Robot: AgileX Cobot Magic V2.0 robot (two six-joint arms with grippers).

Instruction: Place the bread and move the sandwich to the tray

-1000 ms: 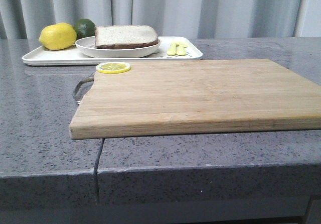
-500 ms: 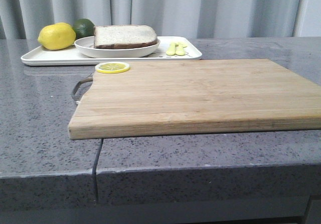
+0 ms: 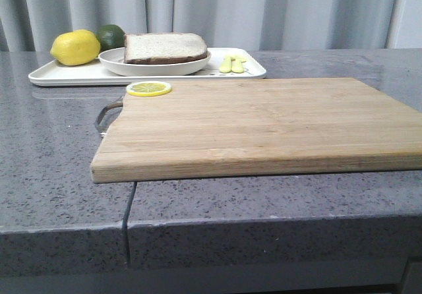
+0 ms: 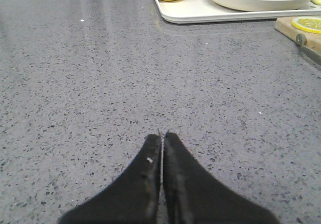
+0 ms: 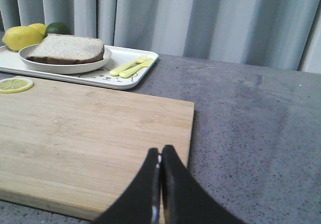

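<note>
A: Front view. What lies on the grey stone counter [image 3: 53, 149]?
B: One wooden cutting board [image 3: 264, 126] with a metal handle [image 3: 105, 113] at its left end, and one thin lemon slice [image 3: 149, 89] on its far left corner. Behind it, one white tray [image 3: 66, 74] carrying one round white plate [image 3: 155, 65], one lemon [image 3: 75, 47], one dark green lime [image 3: 111, 36] and a pale yellow fork and knife [image 3: 232, 63].

A: Where is the bread?
B: One brown-crusted slice of bread [image 3: 164, 47] lies on top of another on the plate, the plate standing on the tray. No egg is visible beneath it from any view.

A: What do the wrist views add?
B: The front view shows no arm. The left wrist view shows the left gripper [image 4: 162, 136] above bare counter, well short of the tray's corner, fingers pressed together on nothing. The right wrist view shows the right gripper [image 5: 160, 151] over the board's near right edge, fingers likewise together and empty. It also shows a line-drawn print [image 5: 103, 75] on the tray floor, and a second yellow fruit [image 5: 36, 28] behind the lemon, which the front view hides.
</note>
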